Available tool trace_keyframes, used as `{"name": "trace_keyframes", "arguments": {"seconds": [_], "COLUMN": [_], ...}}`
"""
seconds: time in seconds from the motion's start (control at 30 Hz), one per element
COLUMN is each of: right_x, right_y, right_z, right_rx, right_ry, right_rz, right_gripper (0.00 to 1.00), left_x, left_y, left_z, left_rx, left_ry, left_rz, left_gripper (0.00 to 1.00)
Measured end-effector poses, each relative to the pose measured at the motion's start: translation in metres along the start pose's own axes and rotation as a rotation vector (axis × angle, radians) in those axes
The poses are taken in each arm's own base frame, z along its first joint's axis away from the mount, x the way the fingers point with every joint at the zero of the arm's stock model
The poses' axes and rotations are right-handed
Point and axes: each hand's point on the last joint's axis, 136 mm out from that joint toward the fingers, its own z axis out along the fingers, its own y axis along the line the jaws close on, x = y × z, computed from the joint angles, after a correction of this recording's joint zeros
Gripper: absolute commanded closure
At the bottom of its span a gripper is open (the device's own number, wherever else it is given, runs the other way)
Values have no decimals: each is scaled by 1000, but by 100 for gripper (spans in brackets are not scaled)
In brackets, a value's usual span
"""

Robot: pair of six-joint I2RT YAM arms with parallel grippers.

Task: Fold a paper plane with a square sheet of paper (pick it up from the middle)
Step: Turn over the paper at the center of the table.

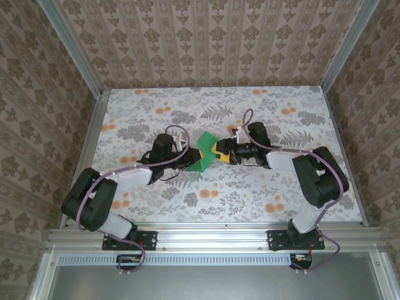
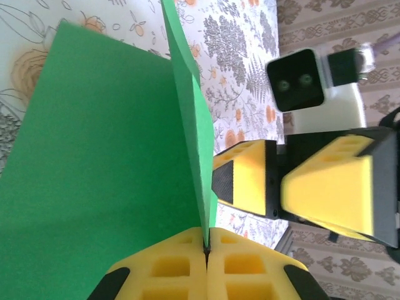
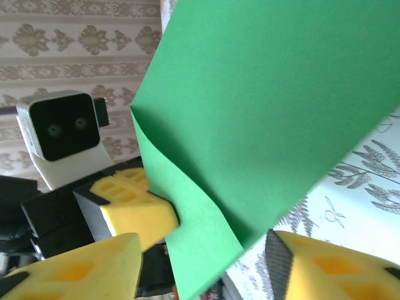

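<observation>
Left wrist close-up: left gripper [image 2: 206,251] clamps the creased bright green paper sheet [image 2: 94,175]; right gripper [image 3: 206,250] spread wide around it; floral tabletop [image 1: 250,194], patterned walls [image 1: 206,37].

Pretty bright and evenly lit overall, with soft light from above. Only faint shadows are thrown on the tabletop [image 1: 206,200]. The overhead view is kept sharp. On the left wrist view the top-left corner is washed out, and the square sheet of paper [image 2: 94,162] is shaded darker along its raised flap.

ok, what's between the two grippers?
The green sheet of paper, seen in the top view: left gripper shut on it, right gripper open around its edge.
</observation>
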Motion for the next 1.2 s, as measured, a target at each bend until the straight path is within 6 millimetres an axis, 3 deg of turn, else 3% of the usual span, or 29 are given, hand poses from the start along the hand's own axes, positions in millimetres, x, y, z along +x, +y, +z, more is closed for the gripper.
{"name": "trace_keyframes", "arguments": {"seconds": [0.27, 0.43, 0.57, 0.7, 0.93, 1.2], "right_x": [-19, -23, -27, -28, -22, -18], "right_y": [12, -2, 0, -1, -16, -23], "right_z": [-46, -79, -109, -132, -165, -196], "right_rx": [289, 479, 575, 641, 731, 774], "right_ry": [-171, -280, -390, -482, -589, -684], "right_rz": [-203, -231, -247, -250, -204, -145], "right_gripper": [11, 6, 4, 4, 4, 5], "left_x": [-25, -43, -47, -50, -49, -28], "left_y": [-14, -25, -29, -13, 26, 43], "left_z": [-38, -67, -77, -70, -41, 6], "left_rx": [-215, -464, -678, -921, -1288, -1434], "left_ry": [-47, -70, -42, 22, 169, 282], "left_rz": [187, 382, 540, 659, 835, 1005], "left_gripper": [96, 97, 97, 97, 97, 95]}}
